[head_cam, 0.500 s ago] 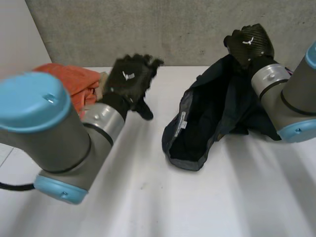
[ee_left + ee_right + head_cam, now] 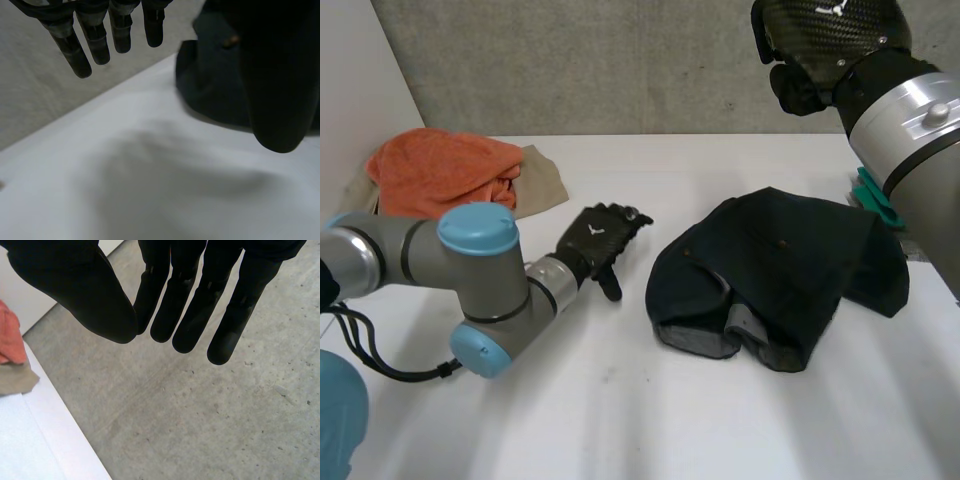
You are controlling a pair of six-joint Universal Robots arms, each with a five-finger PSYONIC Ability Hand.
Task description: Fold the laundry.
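Laundry at the far left first: an orange cloth (image 2: pixel 445 170) lies bunched partly over a beige cloth (image 2: pixel 542 180) near the table's back corner, and neither looks folded. Moving across, the left hand (image 2: pixel 600 232) sits low over the table (image 2: pixel 620 420), fingers (image 2: pixel 99 44) straight and spread, gripping nothing, near the dark garment (image 2: pixel 775 265) but apart from it. That garment lies mid-table in a rumpled heap, doubled over itself, lining showing at its near edge, so I'd call the job barely begun. Up at the right, the right hand (image 2: pixel 820 45) is raised clear against the wall (image 2: pixel 620 60), fingers (image 2: pixel 192 305) straight, empty. A teal thing (image 2: pixel 875 200) crowds the garment's right side; the roomy bare stretch is in front.
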